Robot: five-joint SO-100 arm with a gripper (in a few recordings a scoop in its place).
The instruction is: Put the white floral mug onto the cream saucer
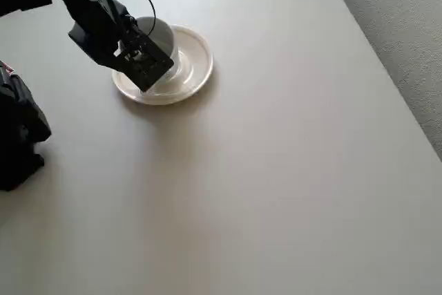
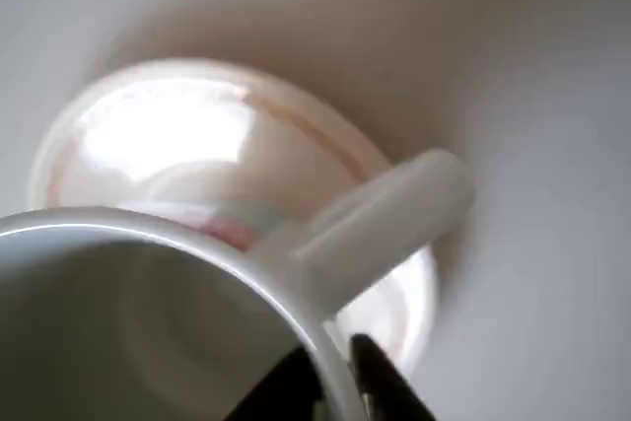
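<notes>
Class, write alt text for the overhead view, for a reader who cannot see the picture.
A black robot arm reaches in from the upper left, its gripper over a white floral mug that sits above or on a cream saucer on a pale table. The arm hides much of the mug, so contact with the saucer cannot be told. A grey floor strip runs along the right edge.

Open table all round the saucer except on the arm's side.

In the overhead view the cream saucer (image 1: 197, 67) sits upper left on the table (image 1: 276, 170), with the white floral mug (image 1: 162, 32) over it and the gripper (image 1: 148, 60) covering its 9 o'clock half. From 12 through 3 to 6 o'clock the tabletop is bare. At 8 o'clock the arm's black base (image 1: 21, 136) blocks the left edge. In the wrist view the mug's handle (image 2: 385, 219) juts toward 2 o'clock over the saucer (image 2: 158, 135).
</notes>
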